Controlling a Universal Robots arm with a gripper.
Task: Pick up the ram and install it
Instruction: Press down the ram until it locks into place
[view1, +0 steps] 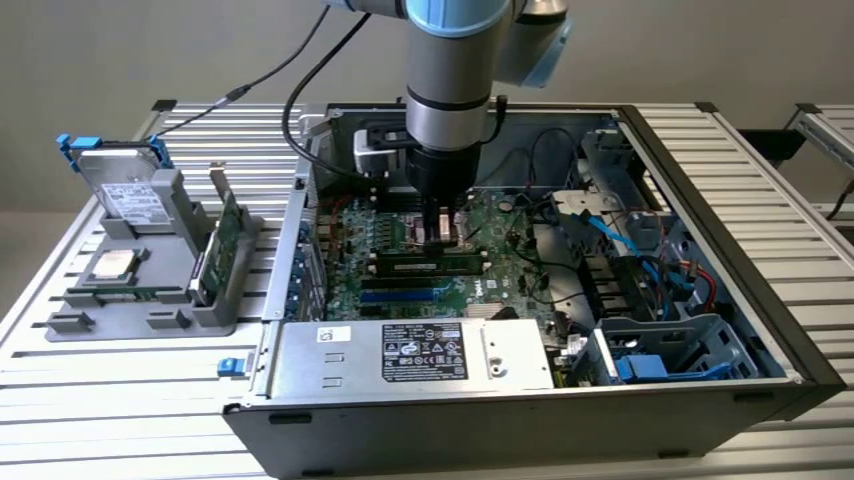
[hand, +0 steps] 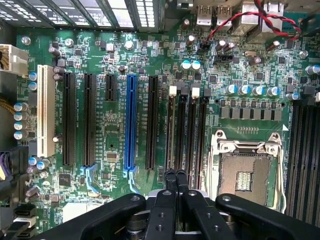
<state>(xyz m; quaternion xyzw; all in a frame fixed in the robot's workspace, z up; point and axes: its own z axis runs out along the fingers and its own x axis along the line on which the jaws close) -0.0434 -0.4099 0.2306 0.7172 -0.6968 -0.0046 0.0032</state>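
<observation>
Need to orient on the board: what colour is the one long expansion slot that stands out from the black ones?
Blue: the long expansion slot, clearest in the wrist view.

In the exterior view, the arm runs off the top edge, and your gripper's fingers show below its wrist near the frame's centre. The label on the silver power supply, lower centre, is too small to read. The grey tray at far left holds parts you cannot tell apart.

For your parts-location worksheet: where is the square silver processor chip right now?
On the exterior view's left, the processor chip lies on the grey tray outside the computer case, beside the upright green expansion card.
</observation>
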